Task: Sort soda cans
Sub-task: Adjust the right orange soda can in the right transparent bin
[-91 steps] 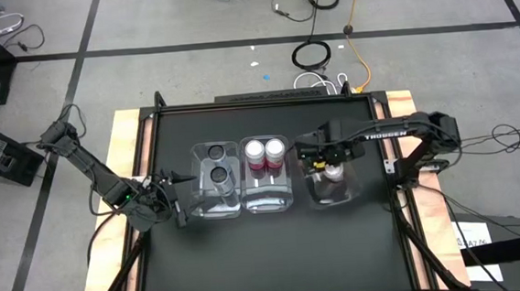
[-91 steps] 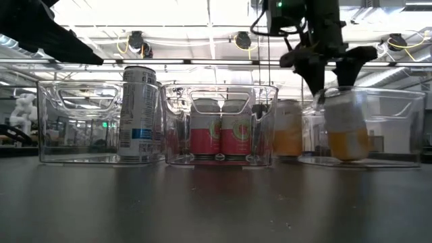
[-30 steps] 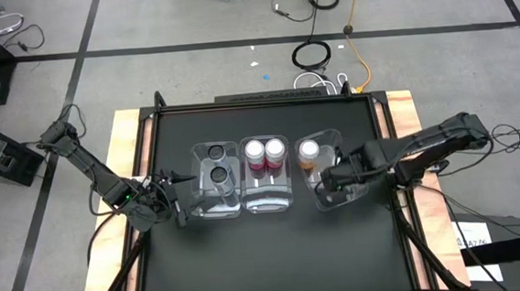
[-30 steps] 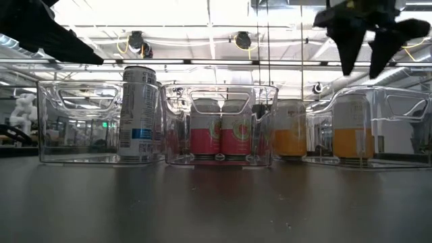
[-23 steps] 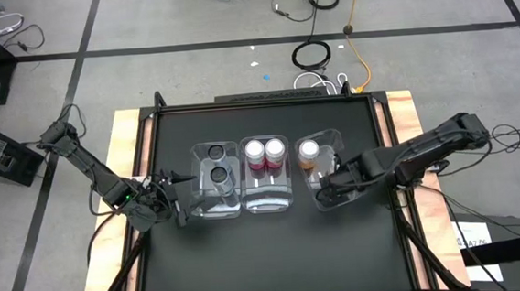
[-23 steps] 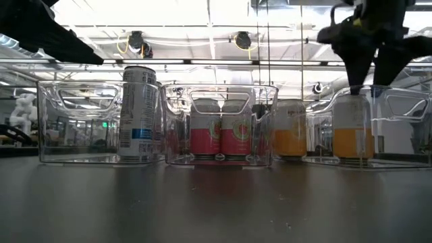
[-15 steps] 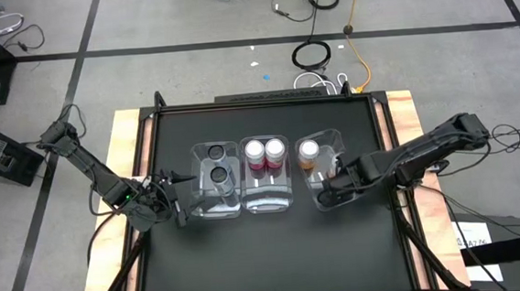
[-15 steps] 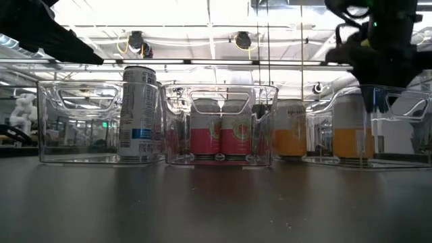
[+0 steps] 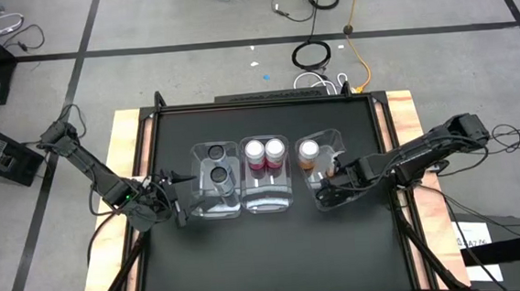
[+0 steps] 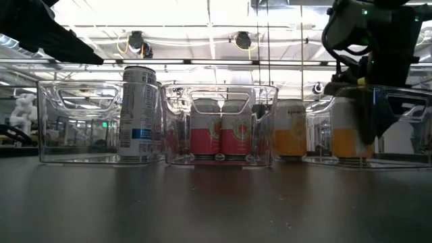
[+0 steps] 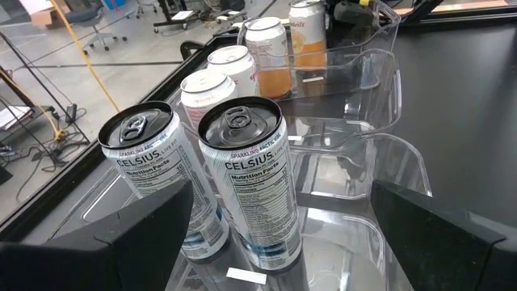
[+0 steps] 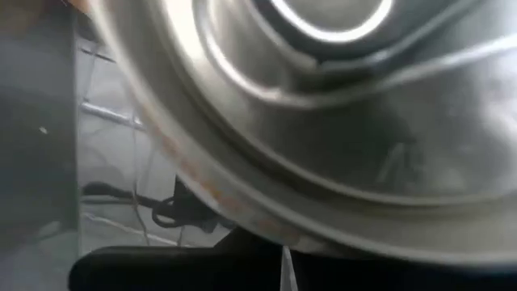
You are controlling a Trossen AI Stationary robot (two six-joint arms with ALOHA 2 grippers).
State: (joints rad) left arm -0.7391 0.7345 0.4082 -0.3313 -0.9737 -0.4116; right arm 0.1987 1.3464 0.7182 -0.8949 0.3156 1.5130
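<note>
Two closed fingers of the right gripper [image 9: 324, 194] press on an orange can [image 10: 345, 128] in the right bin [image 9: 337, 140]. Left of that bin, pink cans [image 9: 264, 151], then silver cans [image 11: 242, 178] by the open left gripper [image 9: 178, 206].

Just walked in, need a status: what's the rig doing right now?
Sorting soda cans into three clear bins. Two silver cans sit in the left bin, two pink-red cans in the middle bin, two orange cans in the right bin. The right gripper is shut, low over the nearer orange can. The left gripper waits open beside the left bin.
</note>
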